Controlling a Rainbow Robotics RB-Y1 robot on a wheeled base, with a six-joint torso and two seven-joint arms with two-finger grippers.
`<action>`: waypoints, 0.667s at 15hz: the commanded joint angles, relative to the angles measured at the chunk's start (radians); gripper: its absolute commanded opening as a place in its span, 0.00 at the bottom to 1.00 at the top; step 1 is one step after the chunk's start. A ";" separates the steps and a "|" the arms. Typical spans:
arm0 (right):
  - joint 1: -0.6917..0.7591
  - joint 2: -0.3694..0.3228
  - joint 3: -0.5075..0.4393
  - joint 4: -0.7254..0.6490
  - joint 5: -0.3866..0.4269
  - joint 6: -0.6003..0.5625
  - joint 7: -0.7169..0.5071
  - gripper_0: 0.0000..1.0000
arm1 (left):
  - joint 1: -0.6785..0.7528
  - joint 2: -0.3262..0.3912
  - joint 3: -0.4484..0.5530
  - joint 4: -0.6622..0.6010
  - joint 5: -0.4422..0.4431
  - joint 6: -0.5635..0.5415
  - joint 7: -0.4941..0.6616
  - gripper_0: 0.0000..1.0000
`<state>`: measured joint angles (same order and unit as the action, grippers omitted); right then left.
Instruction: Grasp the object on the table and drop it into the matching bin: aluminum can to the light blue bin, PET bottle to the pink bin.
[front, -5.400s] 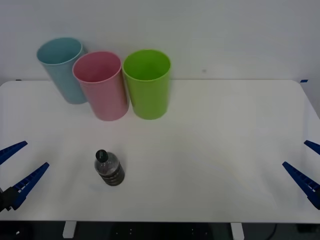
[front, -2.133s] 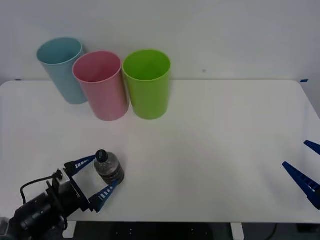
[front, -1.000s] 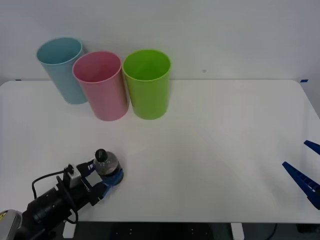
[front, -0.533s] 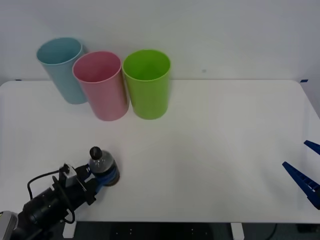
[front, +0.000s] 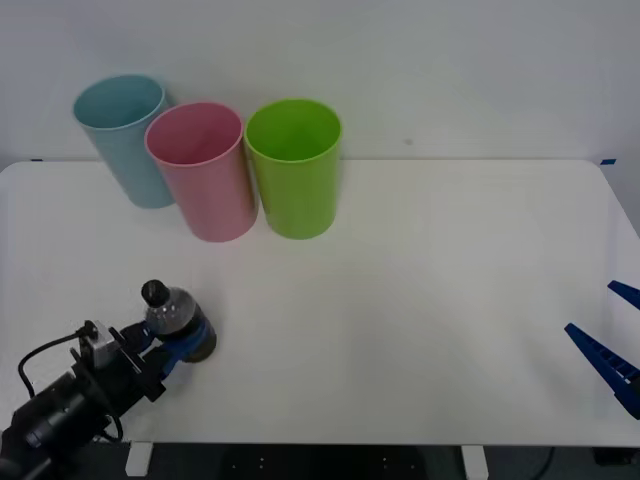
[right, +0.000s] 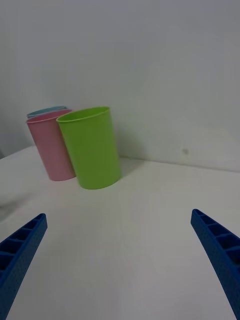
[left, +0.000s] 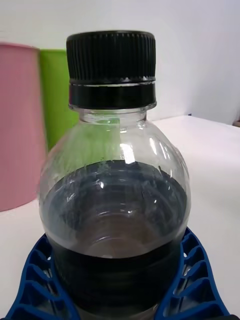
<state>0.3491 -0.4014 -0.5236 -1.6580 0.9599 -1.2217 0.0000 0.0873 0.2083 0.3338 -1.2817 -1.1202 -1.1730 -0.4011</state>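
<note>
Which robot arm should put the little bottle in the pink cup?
The left. Its gripper is already shut on the PET bottle, and the pink bin stands on that side. The right gripper waits open at the table's right edge.

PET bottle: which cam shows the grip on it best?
Left wrist view: the PET bottle is close up, the left gripper shut around its dark lower half. The front view shows the bottle small, at the table's near left. The right wrist view faces the bins.
</note>
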 joint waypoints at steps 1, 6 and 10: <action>0.000 0.000 0.000 0.000 0.000 0.000 0.000 1.00 | 0.005 0.025 0.001 -0.041 0.046 0.016 0.079 0.00; 0.000 0.000 0.000 0.000 0.000 0.000 0.000 1.00 | 0.103 0.028 0.002 -0.320 0.054 0.188 0.314 0.00; 0.000 0.000 0.000 0.000 0.000 0.000 0.000 1.00 | 0.127 0.028 0.022 -0.456 0.074 0.291 0.443 0.00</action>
<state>0.3491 -0.4014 -0.5236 -1.6581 0.9599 -1.2217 0.0000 0.2132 0.2362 0.3479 -1.7169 -1.0467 -0.8945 0.0155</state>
